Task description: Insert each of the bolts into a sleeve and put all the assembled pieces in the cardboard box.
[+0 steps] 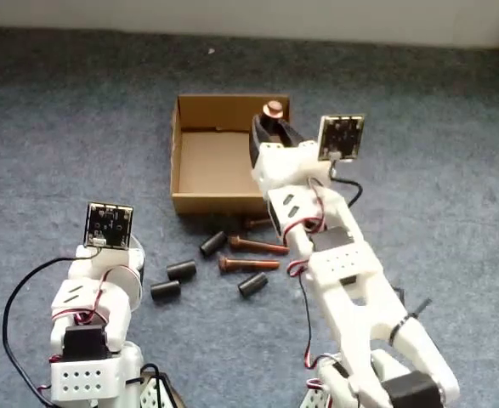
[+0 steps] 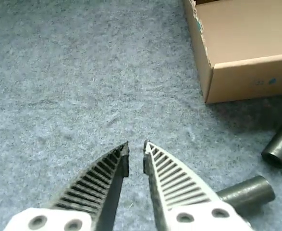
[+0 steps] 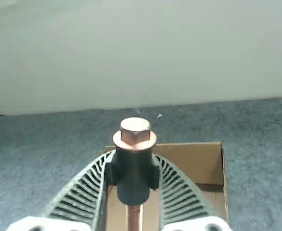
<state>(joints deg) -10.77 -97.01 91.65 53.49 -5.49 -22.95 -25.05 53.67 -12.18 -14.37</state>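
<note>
In the high view, the right gripper (image 1: 273,129) is over the cardboard box (image 1: 200,201), at its far right corner. It is clamped on a black sleeve (image 1: 270,127) with a bolt (image 1: 273,109) through it. The piece's long axis runs roughly upright, across the gripper, with the copper head on top. On the carpet (image 1: 79,127) just in front of the box's near wall lie three loose bolts (image 1: 258,246), roughly parallel to that wall. Four loose sleeves (image 1: 181,270) are scattered around them. The left arm (image 1: 87,306) is well in front of the box's near left corner.

In the left wrist view, the left gripper (image 2: 135,147) is above bare carpet beside the box's near corner (image 2: 227,77). Its tips are slightly apart, with only a narrow gap and nothing between them. Two sleeves (image 2: 247,192) lie on their sides just off the box's near wall.

In the right wrist view, the fingers (image 3: 90,185) press the sleeve (image 3: 131,178) from both sides. The bolt head (image 3: 134,134) projects above the fingertips. The shank (image 3: 132,217) emerges from the sleeve's other end, pointing down, above the box (image 3: 198,161).
</note>
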